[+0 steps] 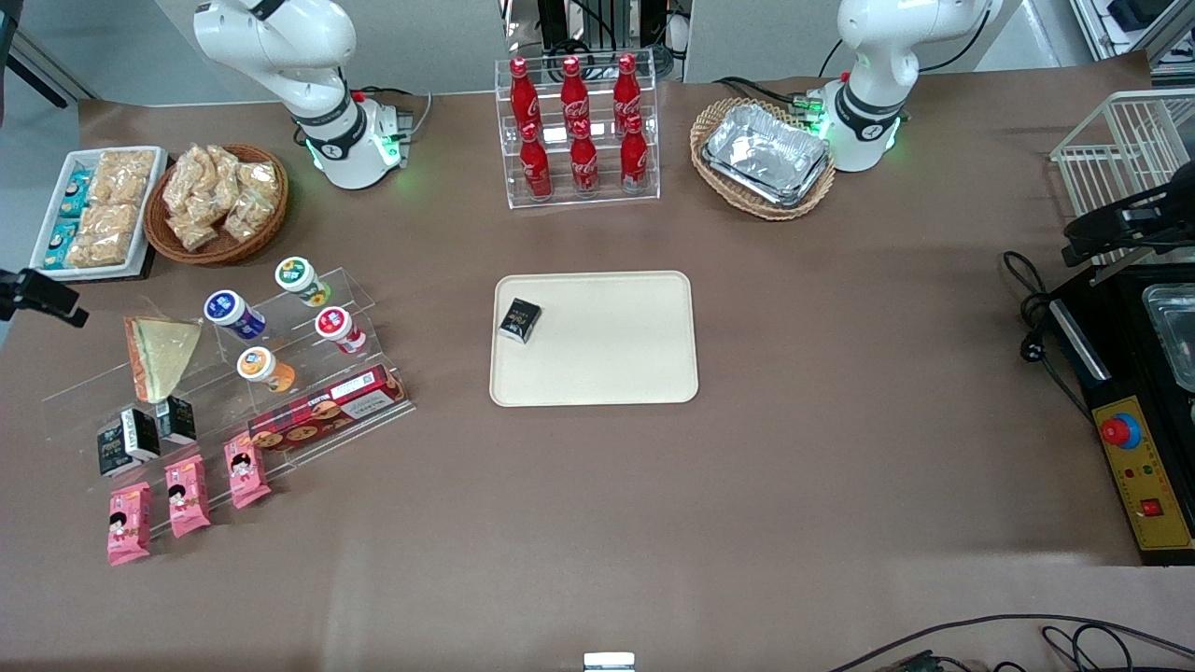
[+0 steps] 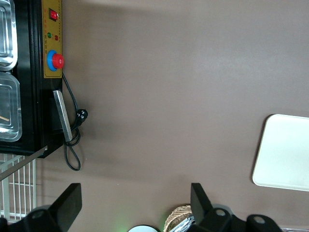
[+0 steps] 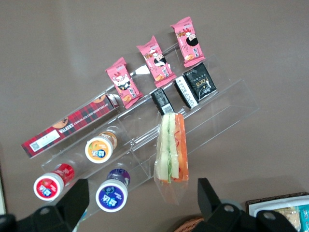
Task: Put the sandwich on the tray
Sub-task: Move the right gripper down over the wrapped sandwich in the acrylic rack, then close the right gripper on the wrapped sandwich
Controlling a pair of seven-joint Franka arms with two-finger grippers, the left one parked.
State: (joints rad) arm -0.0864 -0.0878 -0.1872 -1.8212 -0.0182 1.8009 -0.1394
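Observation:
The sandwich (image 1: 163,350) is a clear-wrapped wedge that lies on the top step of a clear acrylic stand (image 1: 308,373). In the right wrist view the sandwich (image 3: 173,147) shows its orange, white and green filling edge. The cream tray (image 1: 607,364) lies flat mid-table, toward the parked arm's end from the stand; a corner of it shows in the left wrist view (image 2: 285,154). My right gripper (image 3: 142,205) is open and empty. It hovers high above the stand, apart from the sandwich. I can make out a finger of it at the left edge of the front view.
A small black box (image 1: 519,319) sits on the tray. The stand also holds yogurt cups (image 1: 235,315), black boxes (image 1: 131,439), a cookie box (image 1: 327,411) and pink packets (image 1: 187,495). A snack basket (image 1: 219,201), white snack tray (image 1: 98,210), cola rack (image 1: 579,131) and foil-tray basket (image 1: 764,154) stand farther back.

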